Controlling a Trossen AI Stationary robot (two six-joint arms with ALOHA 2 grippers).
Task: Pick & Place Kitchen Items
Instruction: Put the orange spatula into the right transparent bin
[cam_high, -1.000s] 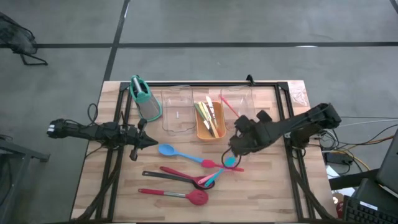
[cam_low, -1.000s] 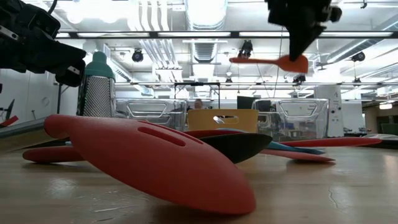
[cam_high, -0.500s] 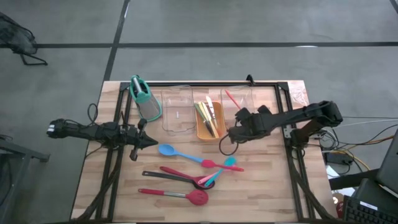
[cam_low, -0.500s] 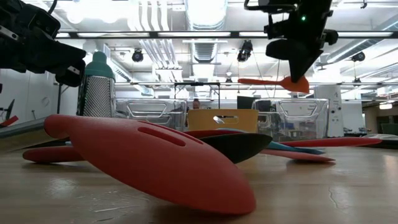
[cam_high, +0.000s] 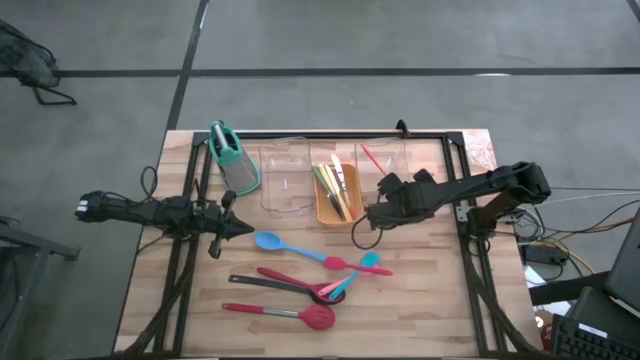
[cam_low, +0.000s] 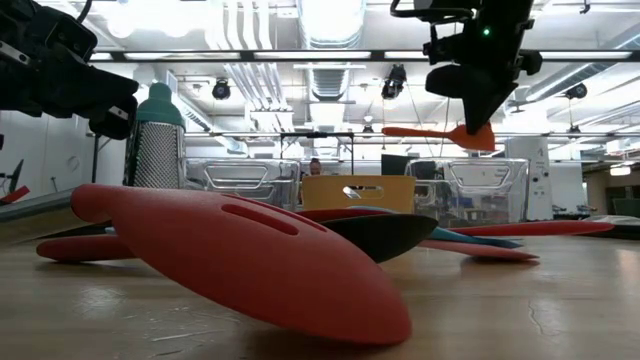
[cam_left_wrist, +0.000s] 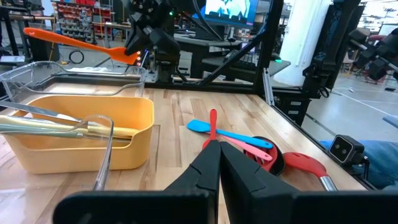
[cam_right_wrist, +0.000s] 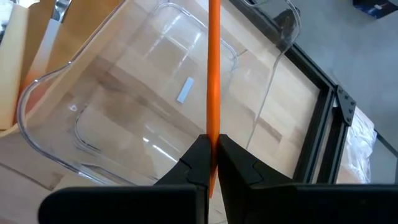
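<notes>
Your right gripper (cam_right_wrist: 210, 163) pinches the orange spoon (cam_right_wrist: 213, 74) tight above the clear tray (cam_right_wrist: 124, 118), and your left gripper (cam_left_wrist: 219, 163) waits shut, holding nothing

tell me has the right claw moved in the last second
Yes. The right claw, shut on the orange spoon, moved from over the loose spoons toward the table's far edge, and now sits beside the yellow tray, spoon over the clear tray.

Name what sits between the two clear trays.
The orange tray, holding slim utensils, sits between the left clear tray and the right clear tray; the high view shows it.
</notes>
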